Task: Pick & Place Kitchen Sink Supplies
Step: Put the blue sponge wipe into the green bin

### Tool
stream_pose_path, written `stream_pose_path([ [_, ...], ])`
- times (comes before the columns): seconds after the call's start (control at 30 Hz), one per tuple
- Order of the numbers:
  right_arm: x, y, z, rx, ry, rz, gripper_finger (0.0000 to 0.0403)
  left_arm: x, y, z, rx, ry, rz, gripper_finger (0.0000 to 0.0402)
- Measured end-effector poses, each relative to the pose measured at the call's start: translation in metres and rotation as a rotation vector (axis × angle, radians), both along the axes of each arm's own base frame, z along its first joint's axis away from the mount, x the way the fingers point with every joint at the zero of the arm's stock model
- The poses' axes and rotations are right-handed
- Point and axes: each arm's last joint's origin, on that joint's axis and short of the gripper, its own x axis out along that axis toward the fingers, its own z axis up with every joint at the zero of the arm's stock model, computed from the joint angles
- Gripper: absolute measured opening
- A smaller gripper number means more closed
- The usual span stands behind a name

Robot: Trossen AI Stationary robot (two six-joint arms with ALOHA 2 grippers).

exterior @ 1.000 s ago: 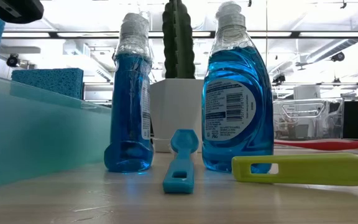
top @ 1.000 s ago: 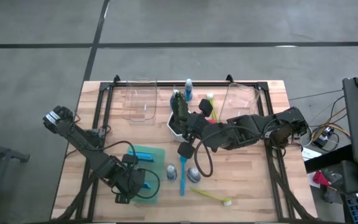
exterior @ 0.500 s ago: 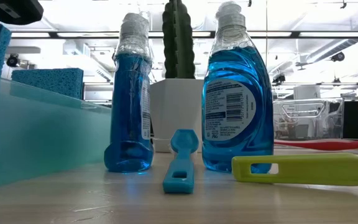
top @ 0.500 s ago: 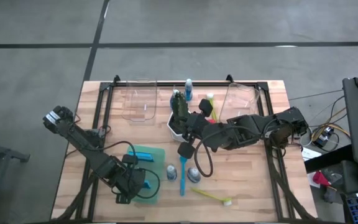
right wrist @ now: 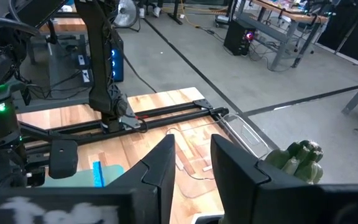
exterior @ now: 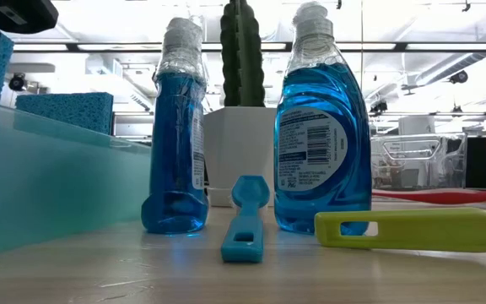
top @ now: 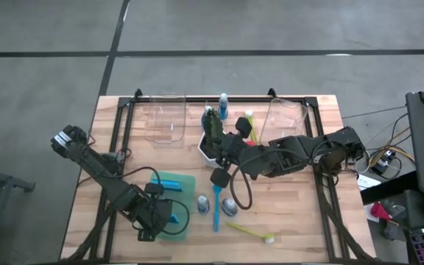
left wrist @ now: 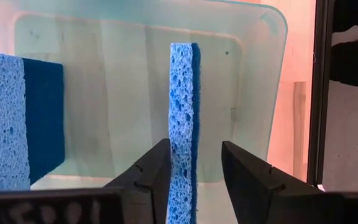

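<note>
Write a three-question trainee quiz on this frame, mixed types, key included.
1. True or false: the sponge between the left gripper fingers stands on edge over the green tray.
2. What stands behind the two blue bottles in the low view: A) cactus, B) mug, C) kettle?
3. What colour is the brush handle lying right of the bottles?

Key: 1 true; 2 A, the cactus; 3 yellow.

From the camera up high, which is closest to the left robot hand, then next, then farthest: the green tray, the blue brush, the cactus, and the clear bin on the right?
Nearest first from the left gripper:
1. Green tray, directly under the gripper at the table's front left.
2. Blue brush, lying mid-table, right of the tray.
3. Cactus, in its white pot, toward the table's back middle.
4. Clear bin, at the back right.
</note>
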Motion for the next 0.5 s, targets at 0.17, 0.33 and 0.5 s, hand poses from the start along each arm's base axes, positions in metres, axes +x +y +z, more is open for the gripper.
stream_pose_path([
  [0.17, 0.0000, 0.0001, 0.0001, 0.000, 0.000, 0.000, 0.0107, 0.0000, 0.0000, -0.0001, 0.001, 0.000, 0.000, 0.0141],
  [0.33, 0.0000, 0.0000, 0.0000, 0.000, 0.000, 0.000, 0.0103, 0.0000, 0.0000, -0.0001, 0.001, 0.000, 0.001, 0.0148],
  [0.5, 0.0000, 0.0001, 0.0000, 0.000, 0.000, 0.000, 0.0097, -0.0003, 0.0003, 0.0004, -0.001, -0.001, 0.005, 0.0150],
])
